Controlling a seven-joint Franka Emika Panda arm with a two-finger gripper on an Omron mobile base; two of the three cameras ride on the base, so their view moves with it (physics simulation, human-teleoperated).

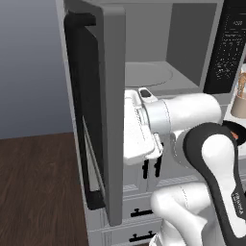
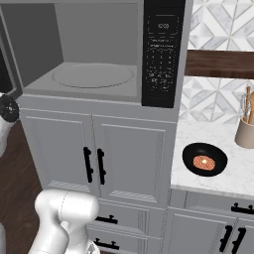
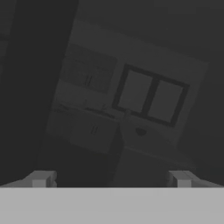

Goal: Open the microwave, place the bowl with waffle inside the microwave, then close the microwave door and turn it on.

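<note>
The microwave (image 2: pixel 99 99) stands open, its grey cavity and round glass turntable (image 2: pixel 93 75) bare, with the black keypad (image 2: pixel 162 54) on the right. The microwave door (image 1: pixel 113 96) is swung out wide on the left, its black bar handle (image 1: pixel 77 96) on the outer side. My white hand (image 1: pixel 138 127) sits against the door's inner face. My gripper (image 3: pixel 110 181) is open with nothing between its fingertips (image 3: pixel 41 179), close to the dark tinted window. The black bowl (image 2: pixel 205 158) with the waffle (image 2: pixel 204 162) rests on the counter (image 2: pixel 218 183) right of the microwave, well away from the gripper.
Grey cabinet doors with short black handles (image 2: pixel 94 164) sit under the microwave, drawers below them. A beige utensil holder (image 2: pixel 245 130) stands at the counter's back right. Dark wood floor (image 1: pixel 38 192) lies to the left of the open door.
</note>
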